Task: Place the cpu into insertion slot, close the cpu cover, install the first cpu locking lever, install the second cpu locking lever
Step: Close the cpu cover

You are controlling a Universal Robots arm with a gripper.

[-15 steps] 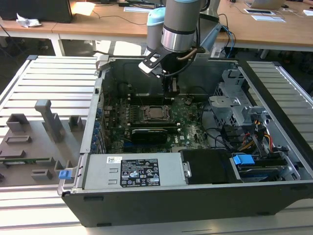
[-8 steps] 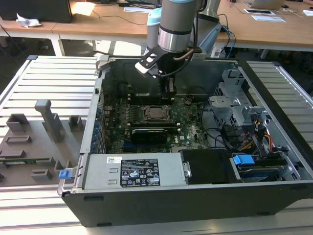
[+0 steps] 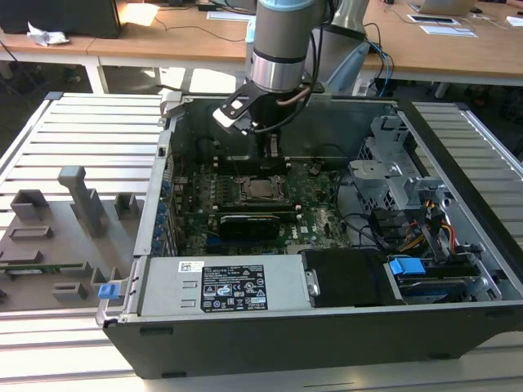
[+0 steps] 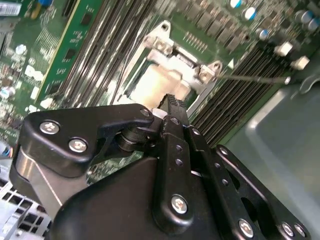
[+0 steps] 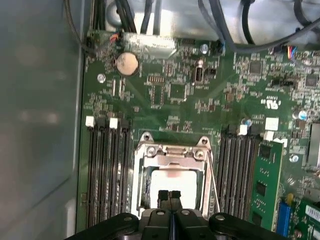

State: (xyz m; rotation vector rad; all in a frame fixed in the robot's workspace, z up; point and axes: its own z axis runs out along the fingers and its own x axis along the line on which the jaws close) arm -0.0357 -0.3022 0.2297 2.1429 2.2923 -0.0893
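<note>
We find the tool [image 5: 169,194] clenched, its two tips pressed together with nothing between them. It hangs low inside the open computer case [image 3: 245,335] that stands on the slatted worktop [image 3: 90,122]. The cpu [image 5: 172,181] lies flat in the insertion slot [image 5: 142,186], directly beneath and a little ahead of the tool tips. We cannot tell whether the tips touch it. Its pale metal top shows through the window of the cpu cover [image 5: 172,151], which looks folded down over the chip, with its hinge end on the far side of the socket from the tool. We therefore judge the first two steps done and the work now at the levers.

A thin wire locking lever [image 5: 212,181] runs along one flank of the socket, just beside the tool tips. In the second wrist view what we take to be the same wire angles out from the frame towards the memory slots [image 5: 107,170]. We read it as unlatched, though its hook is too small to be sure. We cannot make out a second lever on the other flank.

In our judgement the lever step calls for the closed tips to bear squarely on that wire near its free end. They must then press it down and steer it sideways under its catch. The wire looks thin and springy, so the main risk is a slip onto the green motherboard [image 5: 165,95].
</note>
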